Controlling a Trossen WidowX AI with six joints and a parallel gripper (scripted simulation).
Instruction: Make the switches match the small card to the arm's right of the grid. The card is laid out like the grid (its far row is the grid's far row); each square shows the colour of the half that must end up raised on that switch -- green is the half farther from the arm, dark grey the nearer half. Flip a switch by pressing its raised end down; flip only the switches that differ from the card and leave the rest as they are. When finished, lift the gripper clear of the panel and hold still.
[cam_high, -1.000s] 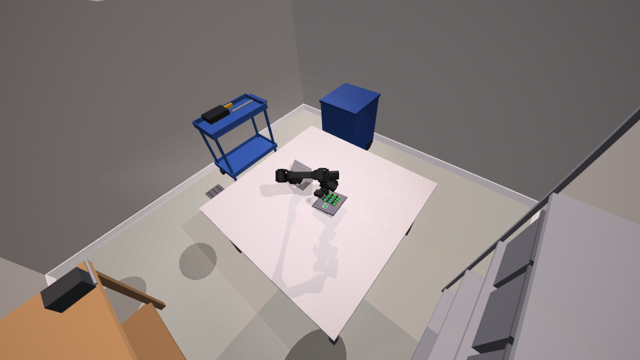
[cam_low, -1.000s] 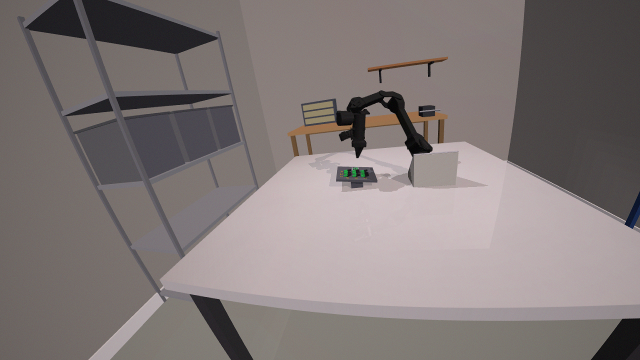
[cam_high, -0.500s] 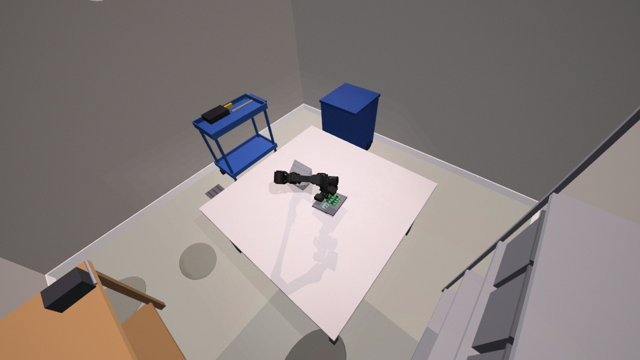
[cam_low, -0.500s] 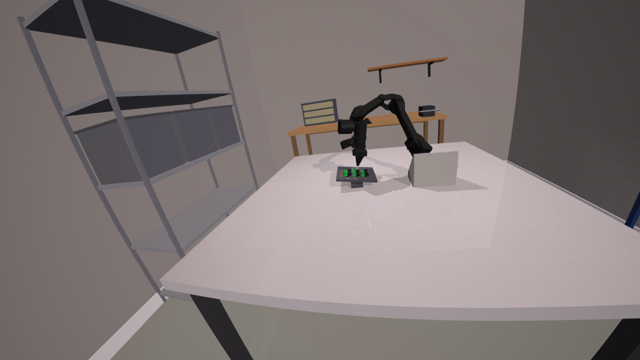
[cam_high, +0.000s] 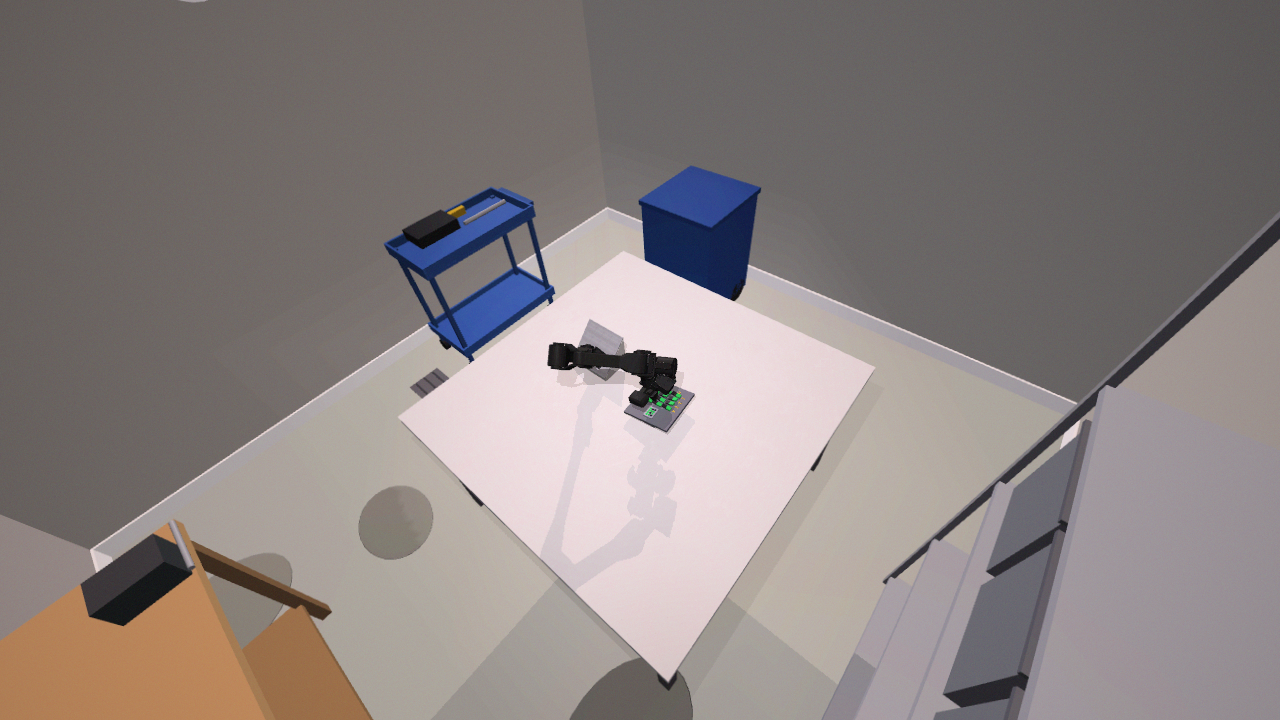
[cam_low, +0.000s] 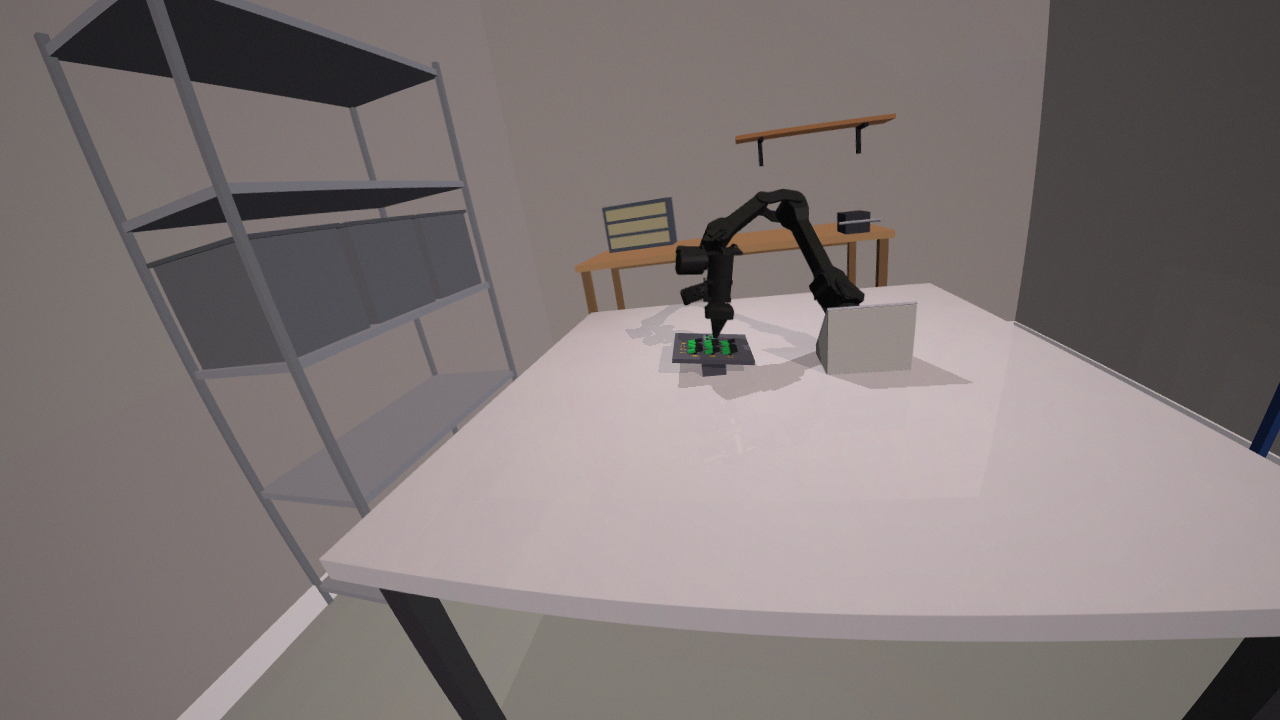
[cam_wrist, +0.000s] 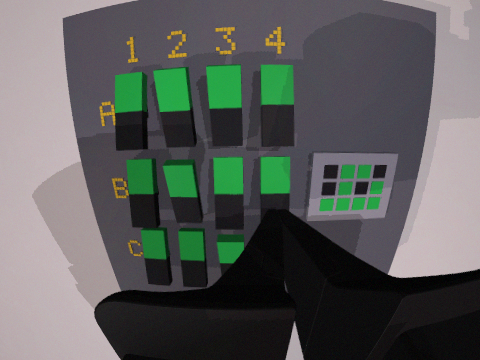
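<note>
The gripper (cam_wrist: 283, 220) hung with its fingers pressed together on nothing, tip at the near dark half of switch B4 (cam_wrist: 275, 180), apparently touching it. The panel (cam_wrist: 374, 94) lay on the white table (cam_low: 805, 465), with the card (cam_wrist: 351, 187) just right of the grid

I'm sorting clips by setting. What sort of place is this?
Probably a workshop or storeroom: a metal shelving rack with grey bins, a blue tool cart, and a wooden workbench stand around the white table.
</note>
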